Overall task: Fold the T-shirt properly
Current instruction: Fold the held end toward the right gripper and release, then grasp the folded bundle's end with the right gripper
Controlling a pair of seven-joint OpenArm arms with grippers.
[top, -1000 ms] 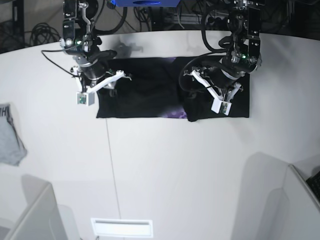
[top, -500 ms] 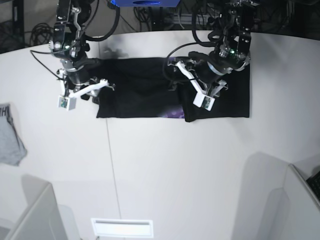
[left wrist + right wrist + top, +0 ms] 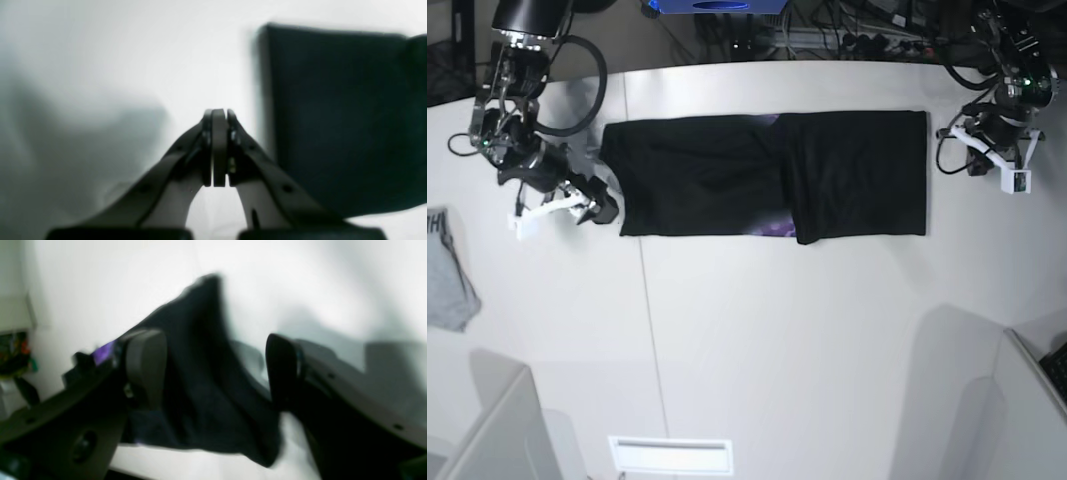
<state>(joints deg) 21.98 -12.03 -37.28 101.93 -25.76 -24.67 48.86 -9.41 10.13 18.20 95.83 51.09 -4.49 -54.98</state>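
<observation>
The grey garment (image 3: 447,270) at 9 o'clock is cut off, its lettering unreadable. The T-shirt (image 3: 767,185) print is mostly hidden. Left jaws together, right jaws apart, both empty.

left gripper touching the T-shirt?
Apart. Base view shows the left gripper over bare table, clear of the T-shirt; left wrist view agrees.

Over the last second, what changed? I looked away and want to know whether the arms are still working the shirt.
Both arms swung outward, off the large black cloth T-shirt. The left claw is shut beside its edge, over bare table; the right claw stands open with nothing clamped. The shirt stayed a flat folded band; the small grey garment did not move.
</observation>
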